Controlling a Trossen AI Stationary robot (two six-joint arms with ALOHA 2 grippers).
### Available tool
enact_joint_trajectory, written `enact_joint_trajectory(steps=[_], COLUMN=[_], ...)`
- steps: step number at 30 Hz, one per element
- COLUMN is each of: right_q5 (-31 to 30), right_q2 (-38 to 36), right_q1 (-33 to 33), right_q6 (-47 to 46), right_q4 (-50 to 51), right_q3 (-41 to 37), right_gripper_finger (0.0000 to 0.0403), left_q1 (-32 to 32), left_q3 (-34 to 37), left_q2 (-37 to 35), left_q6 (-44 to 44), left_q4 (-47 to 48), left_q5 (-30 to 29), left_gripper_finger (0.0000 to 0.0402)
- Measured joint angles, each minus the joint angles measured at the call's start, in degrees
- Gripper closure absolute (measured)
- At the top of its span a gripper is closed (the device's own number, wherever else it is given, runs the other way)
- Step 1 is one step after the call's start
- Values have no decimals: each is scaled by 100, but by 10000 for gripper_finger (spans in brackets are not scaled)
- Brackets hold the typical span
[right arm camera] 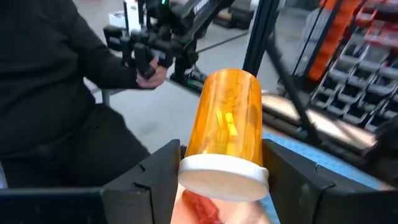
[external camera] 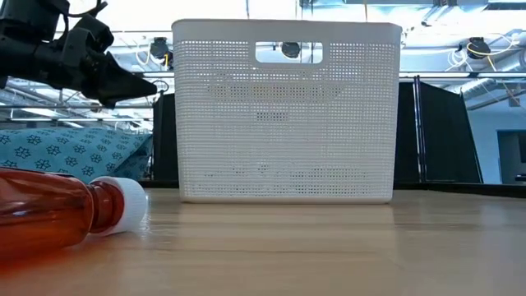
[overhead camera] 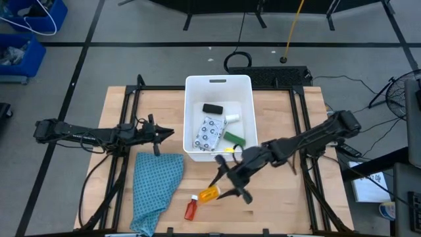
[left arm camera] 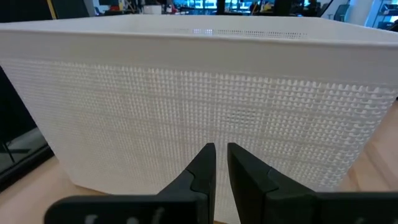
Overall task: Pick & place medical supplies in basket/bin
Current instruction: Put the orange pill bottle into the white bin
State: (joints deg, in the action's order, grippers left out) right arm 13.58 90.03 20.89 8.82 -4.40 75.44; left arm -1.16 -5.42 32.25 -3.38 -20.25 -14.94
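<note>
Orange bottle (overhead camera: pixel 209 193) held between right gripper (overhead camera: pixel 226 184) fingers, well above table (overhead camera: pixel 283 210) in front of bin (overhead camera: pixel 191 118); long axis diagonal, white cap toward the wrist. No readable label. Red bottle (overhead camera: pixel 191 209) lies beside it. Left gripper (overhead camera: pixel 164 134) nearly closed, empty, left of bin.

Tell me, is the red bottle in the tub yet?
No. The red bottle lies on its side on the table, outside the white tub.
</note>
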Motion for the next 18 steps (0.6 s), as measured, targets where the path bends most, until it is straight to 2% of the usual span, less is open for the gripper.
enact_joint_trajectory(steps=[6,13,18], right_q5=[-53,-792,-935], right_q2=[-1016,-2637,-3790], right_q1=[-489,-1364,-1784], right_q6=[104,276,434], right_q4=[129,1141,1627], right_q3=[-295,-760,-1282], right_gripper_finger=[206,205,205], left_q1=[1,1,-1], left_q3=[1,1,1], left_q2=[0,-2,-1], left_q6=[-51,-146,-145], left_q4=[46,119,176], left_q5=[-2,-5,-13], left_gripper_finger=[355,355,355])
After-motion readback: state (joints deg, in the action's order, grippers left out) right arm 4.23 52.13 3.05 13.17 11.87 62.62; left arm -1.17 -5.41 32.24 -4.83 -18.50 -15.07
